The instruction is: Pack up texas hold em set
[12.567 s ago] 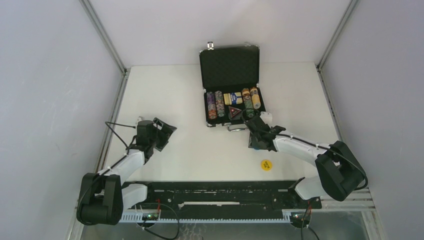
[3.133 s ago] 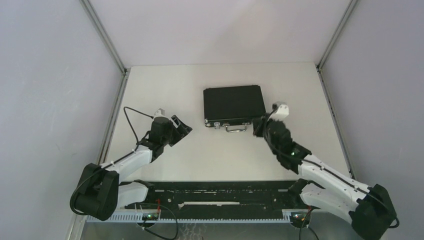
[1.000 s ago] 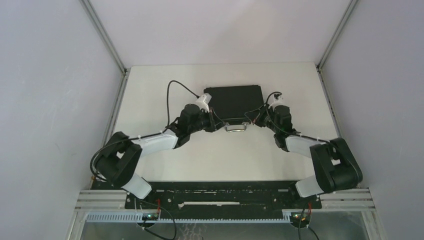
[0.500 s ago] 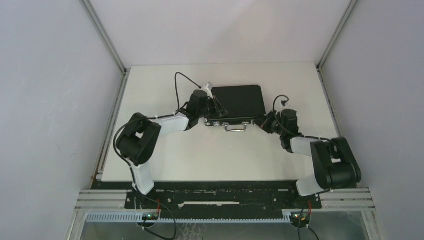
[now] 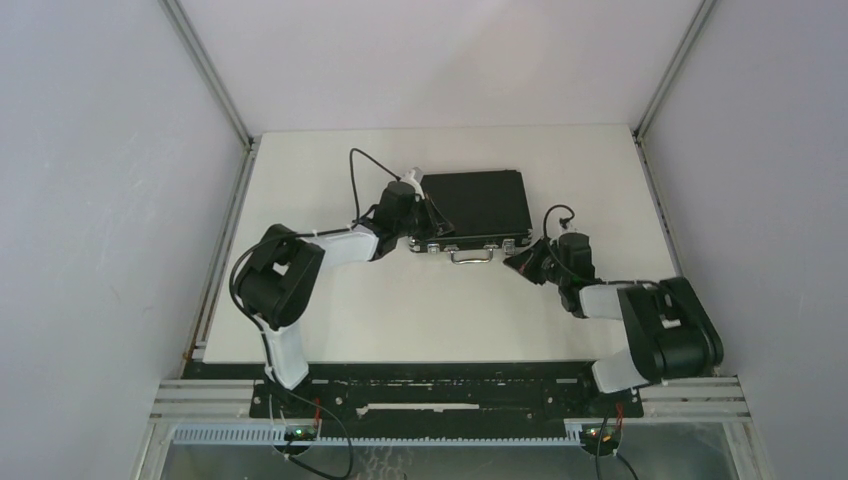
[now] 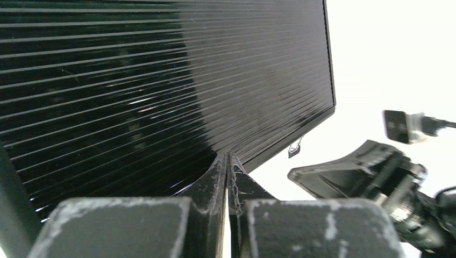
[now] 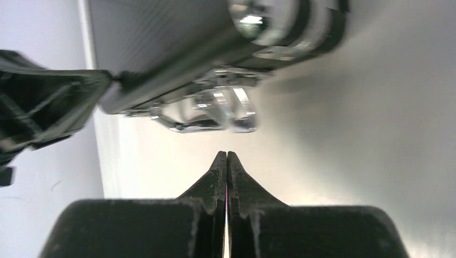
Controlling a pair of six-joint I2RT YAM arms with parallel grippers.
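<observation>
Table [image 5: 330, 300] bearing the briefcase [image 5: 475, 202], flat, lid down. Packing judged nearly done; fastening the lid the likely step in hand. Left gripper [image 6: 226, 158] clenched on nothing, tips against the briefcase lid near its front left corner, seemingly pinning it. Right gripper [image 7: 226, 156] likewise clenched and empty, just off the briefcase's front right corner, apart from it. Handle [image 5: 470, 256] lying along the briefcase's front edge. Silver latch [image 7: 215, 110] straight ahead of the right tips; snapped down or not, hard to tell. Next, probably: press that latch flat with closed tips, lid kept pinned.
</observation>
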